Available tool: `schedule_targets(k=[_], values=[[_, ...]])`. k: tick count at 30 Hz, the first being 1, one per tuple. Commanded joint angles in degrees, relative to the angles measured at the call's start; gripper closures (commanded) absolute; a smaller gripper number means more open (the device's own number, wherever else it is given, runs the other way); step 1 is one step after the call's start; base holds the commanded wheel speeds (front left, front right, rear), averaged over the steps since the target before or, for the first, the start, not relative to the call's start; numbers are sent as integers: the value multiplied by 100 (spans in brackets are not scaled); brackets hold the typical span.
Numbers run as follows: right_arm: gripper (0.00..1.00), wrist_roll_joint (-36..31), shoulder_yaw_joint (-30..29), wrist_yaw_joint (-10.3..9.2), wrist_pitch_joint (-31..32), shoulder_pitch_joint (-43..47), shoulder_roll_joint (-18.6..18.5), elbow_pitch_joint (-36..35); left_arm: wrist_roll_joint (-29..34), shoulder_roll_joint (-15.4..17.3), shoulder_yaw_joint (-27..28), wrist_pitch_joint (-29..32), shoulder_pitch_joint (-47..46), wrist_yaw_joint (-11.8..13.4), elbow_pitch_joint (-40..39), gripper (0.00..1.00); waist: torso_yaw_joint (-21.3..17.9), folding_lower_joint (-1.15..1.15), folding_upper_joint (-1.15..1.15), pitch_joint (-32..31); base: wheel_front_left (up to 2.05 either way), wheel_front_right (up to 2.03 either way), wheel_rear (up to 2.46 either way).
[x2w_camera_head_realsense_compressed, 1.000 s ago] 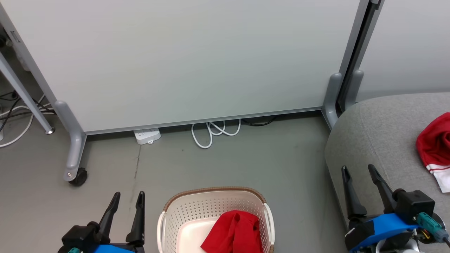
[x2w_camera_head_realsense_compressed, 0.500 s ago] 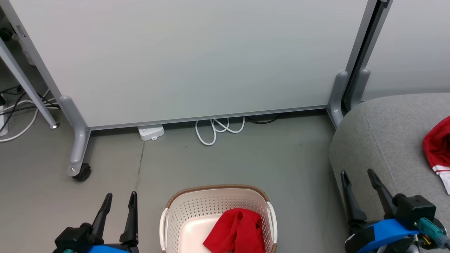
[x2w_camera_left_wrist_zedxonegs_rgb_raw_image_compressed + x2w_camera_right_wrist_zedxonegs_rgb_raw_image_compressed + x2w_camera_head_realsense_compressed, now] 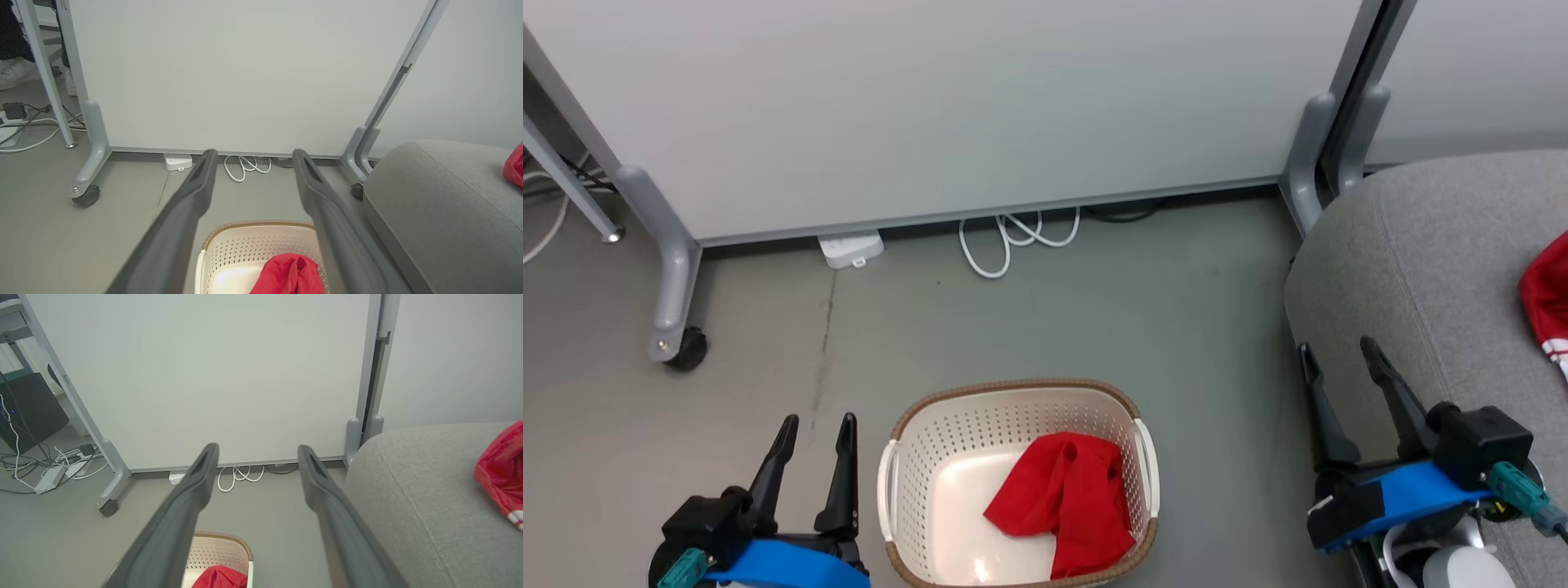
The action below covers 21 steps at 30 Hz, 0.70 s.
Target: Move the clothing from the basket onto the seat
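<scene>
**Q:** Where does the basket (image 3: 1013, 384) stand?
**A:** On the floor (image 3: 1192, 327), before the partition panel (image 3: 947, 106), left of the seat (image 3: 1421, 269) and apart from it. One garment (image 3: 1066, 498) lies inside, toward the basket's right.

**Q:** The second garment (image 3: 1547, 298)?
**A:** On the seat, at the head view's right edge.

**Q:** Behind the basket?
**A:** A coiled cable (image 3: 1013, 237) at the panel's foot, a power strip (image 3: 849, 247) to its left, and a caster (image 3: 686, 351) farther left.

**Q:** The grippers?
**A:** The left gripper (image 3: 819, 420) is just left of the basket. The right gripper (image 3: 1337, 346) is at the seat's left edge.

Red garment (image 3: 1062, 498) crumpled in cream basket (image 3: 947, 425); white-trimmed garment (image 3: 1550, 298), seemingly bunched, on grey seat (image 3: 1405, 261).
</scene>
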Motion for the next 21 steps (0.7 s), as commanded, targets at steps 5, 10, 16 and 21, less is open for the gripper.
schedule_targets(k=[5,10,16,21], values=[[0,-109,212,-4,-51,-711,15,-212,-5,118,-214,-17,-601,6,-22,0,-452,0,0,1337,0,0,0],[0,-56,406,-4,-233,-1406,13,-192,-40,262,-491,-17,-1116,5,99,0,-938,0,0,2298,0,0,0],[0,89,656,-4,-542,-2085,14,-117,-56,569,-932,-18,-1792,6,496,0,-1496,0,0,3301,0,0,0],[0,228,799,-4,-751,-2409,19,-67,-117,874,-1333,-18,-2407,6,1068,0,-1852,0,0,3936,0,0,0]])
